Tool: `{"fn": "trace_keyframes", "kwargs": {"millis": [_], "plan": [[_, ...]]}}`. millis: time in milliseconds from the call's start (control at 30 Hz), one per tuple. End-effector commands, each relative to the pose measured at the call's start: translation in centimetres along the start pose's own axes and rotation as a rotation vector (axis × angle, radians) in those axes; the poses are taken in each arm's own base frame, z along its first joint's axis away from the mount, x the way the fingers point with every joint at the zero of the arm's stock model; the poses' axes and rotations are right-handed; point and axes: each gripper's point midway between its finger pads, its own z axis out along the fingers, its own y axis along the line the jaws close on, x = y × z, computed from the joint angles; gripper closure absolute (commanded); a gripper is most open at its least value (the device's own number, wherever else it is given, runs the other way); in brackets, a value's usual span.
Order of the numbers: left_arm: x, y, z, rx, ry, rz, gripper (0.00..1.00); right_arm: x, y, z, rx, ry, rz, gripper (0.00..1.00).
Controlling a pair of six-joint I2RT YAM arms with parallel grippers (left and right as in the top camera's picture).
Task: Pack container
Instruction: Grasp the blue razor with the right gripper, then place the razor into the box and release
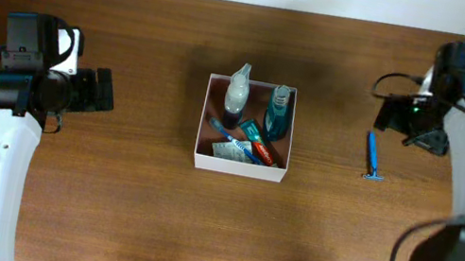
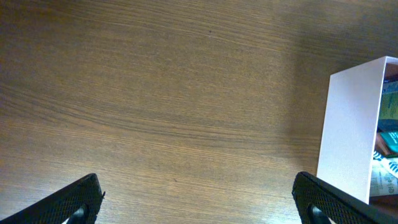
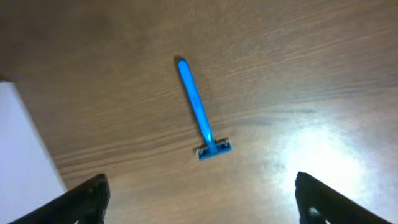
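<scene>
The container [image 1: 240, 166], a square white box with a pinkish-brown inside, sits mid-table. It holds a clear spray bottle [image 1: 237, 92], a teal bottle [image 1: 279, 112], a toothbrush, a tube and a sachet. A blue razor [image 1: 372, 156] lies on the table to its right; it also shows in the right wrist view [image 3: 198, 110]. My right gripper [image 3: 199, 202] is open and empty, above and behind the razor. My left gripper [image 2: 199, 202] is open and empty over bare wood, left of the container's white wall [image 2: 351, 134].
The brown wooden table [image 1: 106, 195] ends at a pale wall along the far edge. A glare patch [image 3: 323, 155] lies on the wood right of the razor.
</scene>
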Motion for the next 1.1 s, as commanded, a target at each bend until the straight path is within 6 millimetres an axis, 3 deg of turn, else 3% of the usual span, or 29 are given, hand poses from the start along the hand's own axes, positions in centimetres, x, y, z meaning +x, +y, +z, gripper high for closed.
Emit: {"fn": "trace_keyframes", "kwargs": {"millis": [0,133,300,367,567,700,767,833,967,1067], "plan": [[-0.4,-0.1,-0.7,0.01,-0.024,-0.008,0.0,0.9,0.6,3.6,-0.014,0.097,-0.058,0.17],[-0.4,-0.1,-0.7,0.01,-0.024,-0.008,0.0,1.3,0.4,7.7,-0.002,0.174,-0.054,0.23],[-0.4,-0.1,-0.7,0.01,-0.024,-0.008,0.0,2.5,0.4,10.4,0.006,0.247,-0.057,0.31],[-0.4,-0.1,-0.7,0.01,-0.024,-0.008,0.0,3.2,0.3,11.2,0.009,0.267,-0.056,0.47],[-0.4,-0.1,-0.7,0.009,-0.024,-0.008,0.0,4.9,0.2,12.4,0.0,0.306,-0.048,0.62],[-0.4,-0.1,-0.7,0.01,-0.024,-0.008,0.0,5.5,0.1,13.1,0.001,0.314,-0.048,0.86],[-0.4,-0.1,-0.7,0.009,-0.024,-0.008,0.0,5.5,0.0,12.6,0.002,0.317,-0.048,0.96],[-0.4,-0.1,-0.7,0.01,-0.024,-0.008,0.0,5.3,0.1,11.4,0.001,0.314,-0.048,0.96],[-0.4,-0.1,-0.7,0.01,-0.024,-0.008,0.0,4.4,1.1,7.1,-0.018,0.269,-0.066,0.96],[-0.4,-0.1,-0.7,0.01,-0.024,-0.008,0.0,4.0,3.2,3.2,-0.064,0.196,-0.104,0.96]]}}
